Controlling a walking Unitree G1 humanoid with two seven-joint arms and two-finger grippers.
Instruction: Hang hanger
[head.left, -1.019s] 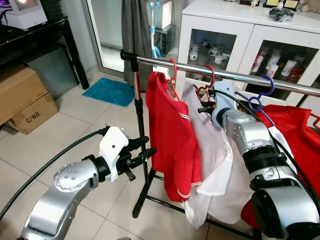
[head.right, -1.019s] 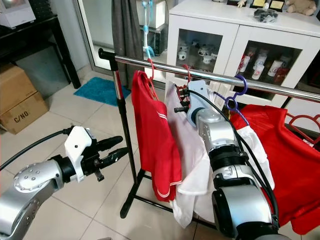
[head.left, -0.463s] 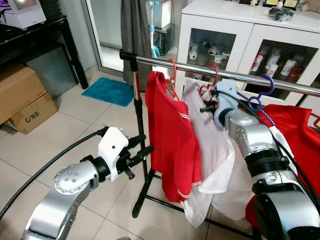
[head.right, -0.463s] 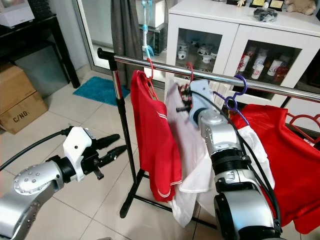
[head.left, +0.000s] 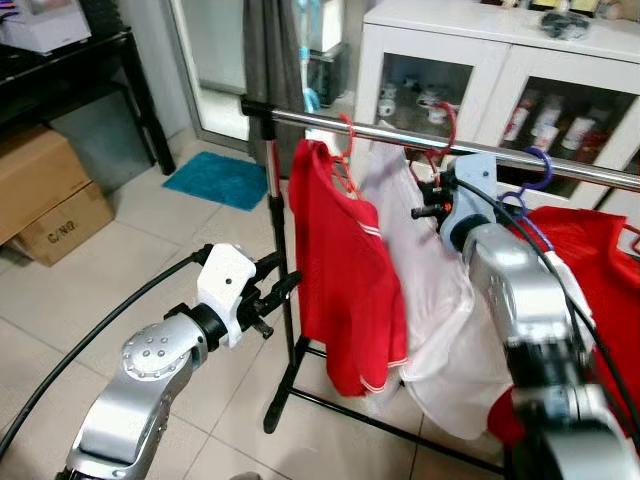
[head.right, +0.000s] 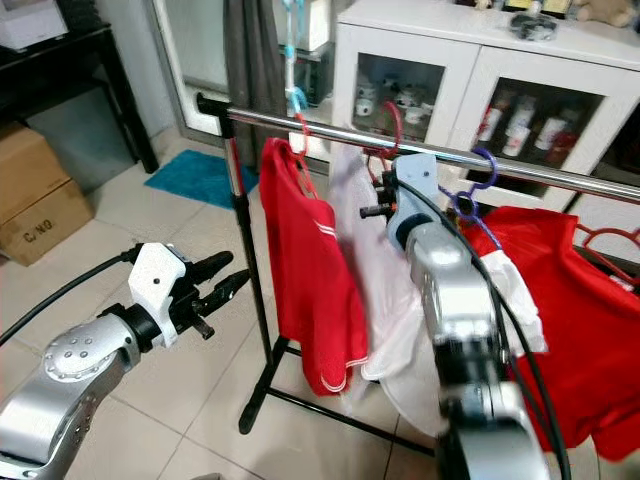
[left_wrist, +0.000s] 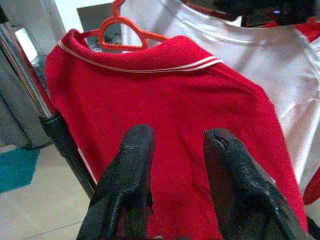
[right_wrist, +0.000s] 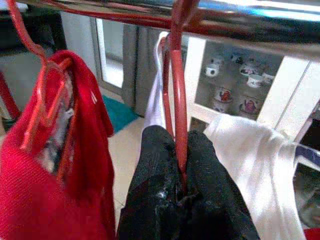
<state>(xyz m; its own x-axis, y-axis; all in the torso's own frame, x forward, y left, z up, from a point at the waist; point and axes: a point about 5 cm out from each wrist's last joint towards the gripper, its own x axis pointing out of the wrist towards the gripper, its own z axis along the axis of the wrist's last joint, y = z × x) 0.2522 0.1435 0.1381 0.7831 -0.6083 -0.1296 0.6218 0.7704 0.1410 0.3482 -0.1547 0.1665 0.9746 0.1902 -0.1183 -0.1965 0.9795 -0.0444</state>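
hanger (right_wrist: 178, 100): red | polo shirt (head.left: 345, 280): red, white-striped collar | next shirt (head.left: 430, 300): white | mat (head.left: 218, 180): teal

i read one marking: "c/no" printed in black on the lower cardboard box (head.left: 68, 227), standing on the floor tiles; mugs' print too small.

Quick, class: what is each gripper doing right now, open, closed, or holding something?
Left gripper: open, empty, facing the red shirt.
Right gripper: shut on the red hanger lifted off the rail.
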